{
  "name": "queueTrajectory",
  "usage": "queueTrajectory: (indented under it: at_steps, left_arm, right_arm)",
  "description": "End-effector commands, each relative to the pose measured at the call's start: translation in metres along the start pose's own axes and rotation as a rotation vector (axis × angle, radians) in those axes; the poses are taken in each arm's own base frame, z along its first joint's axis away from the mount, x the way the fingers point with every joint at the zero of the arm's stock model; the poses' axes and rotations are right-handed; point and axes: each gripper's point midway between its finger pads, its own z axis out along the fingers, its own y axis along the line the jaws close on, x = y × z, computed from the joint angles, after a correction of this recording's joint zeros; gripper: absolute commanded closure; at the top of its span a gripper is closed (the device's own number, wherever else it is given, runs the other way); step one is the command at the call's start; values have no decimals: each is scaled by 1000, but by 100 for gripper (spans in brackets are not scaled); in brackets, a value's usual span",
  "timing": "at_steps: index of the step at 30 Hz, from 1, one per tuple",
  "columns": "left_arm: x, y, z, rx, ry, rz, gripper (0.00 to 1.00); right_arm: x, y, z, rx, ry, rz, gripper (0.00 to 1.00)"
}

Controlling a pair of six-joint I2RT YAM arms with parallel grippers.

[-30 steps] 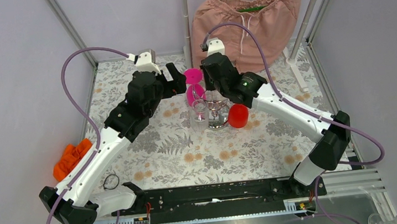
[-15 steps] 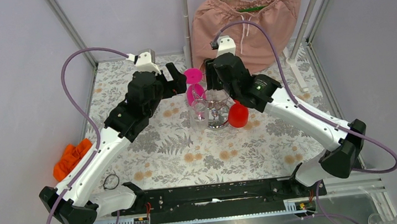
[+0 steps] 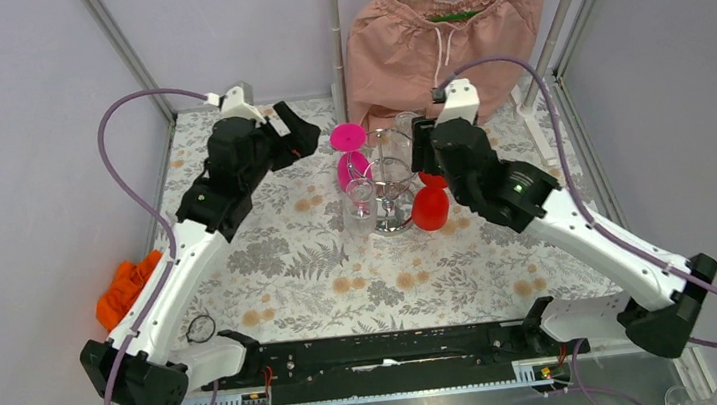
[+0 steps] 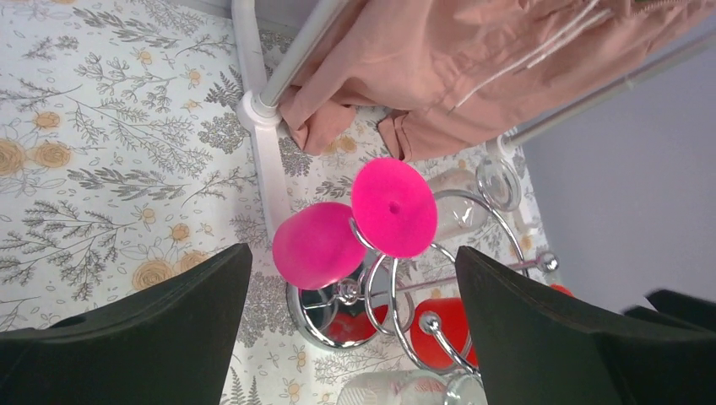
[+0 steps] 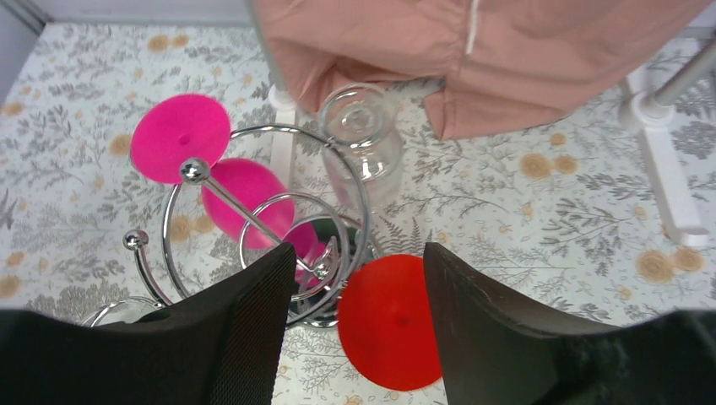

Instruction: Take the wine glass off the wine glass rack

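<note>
The chrome wine glass rack (image 3: 391, 191) stands mid-table, with its ring (image 5: 266, 211) and round base (image 4: 333, 314) in view. Upside-down glasses hang on it: a pink one (image 3: 349, 138), a red one (image 3: 430, 209) and clear ones (image 3: 362, 202). My left gripper (image 3: 299, 136) is open and empty, back-left of the rack; the pink glass (image 4: 393, 207) lies between its fingers, further off. My right gripper (image 3: 419, 151) is open and empty, above the rack's right side. The red glass foot (image 5: 393, 321) sits below the gap between its fingers (image 5: 245, 337).
A pink garment (image 3: 443, 38) on a green hanger hangs at the back behind the rack. The grey frame pole (image 3: 335, 34) stands just behind the pink glass. An orange cloth (image 3: 127, 285) and a black ring (image 3: 200, 328) lie at the near left.
My right gripper has swung from over the rack's back to its right side, and the arm has stretched out to the right. My left gripper has pulled back and left, away from the pink glass.
</note>
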Motion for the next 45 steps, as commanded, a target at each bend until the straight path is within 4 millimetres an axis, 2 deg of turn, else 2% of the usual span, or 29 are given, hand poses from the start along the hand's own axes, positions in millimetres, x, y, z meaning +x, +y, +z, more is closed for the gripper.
queueTrajectory:
  at_steps: [1, 4, 8, 15, 18, 25, 30, 40, 45]
  left_arm:
    - [-10, 2, 7, 123, 8, -100, 1]
    - [-14, 19, 17, 134, 19, -134, 1]
    - [-12, 26, 32, 235, 55, -199, 1]
    - [1, 11, 65, 429, 167, -255, 4]
    - [3, 4, 74, 492, 198, -271, 5]
    - [13, 6, 83, 529, 218, -286, 7]
    - [17, -1, 85, 604, 243, -320, 17]
    - [35, 7, 93, 599, 282, -334, 33]
    - [39, -1, 92, 627, 295, -332, 42]
  right_arm:
    - [-29, -30, -30, 67, -123, 88, 35]
    - [-30, -45, -41, 94, -150, 105, 34]
    - [-31, -66, -54, 143, -181, 121, 33]
    - [-27, -83, -65, 188, -203, 139, 33]
    - [-21, -88, -65, 200, -203, 144, 33]
    - [-15, -91, -64, 216, -203, 143, 33]
    - [-11, -89, -61, 214, -196, 142, 33]
    - [-9, -89, -58, 219, -197, 147, 34]
    - [-7, -87, -56, 218, -194, 147, 34]
